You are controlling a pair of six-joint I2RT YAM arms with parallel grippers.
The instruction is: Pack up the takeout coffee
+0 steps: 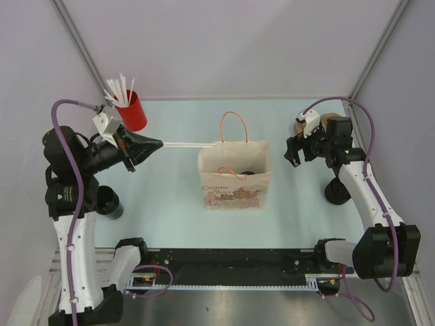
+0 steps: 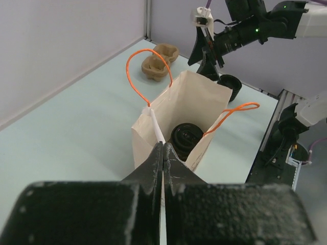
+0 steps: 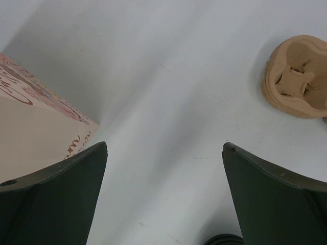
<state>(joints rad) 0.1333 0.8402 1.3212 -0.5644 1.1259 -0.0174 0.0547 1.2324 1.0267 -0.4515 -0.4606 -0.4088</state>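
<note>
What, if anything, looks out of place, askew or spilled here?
Nothing is spilled or damaged. One oddity: the left pincer is shut on a white straw, held level, with its far end at the rim of the paper bag rather than pointing down into it. The bag itself stands upright.

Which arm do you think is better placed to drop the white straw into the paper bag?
Left. The left gripper is shut on the white straw, whose tip reaches the rim of the paper bag; the right gripper hangs open and empty.

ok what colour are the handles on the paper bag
Orange. The thin cord handles of the paper bag show best in the left wrist view.
</note>
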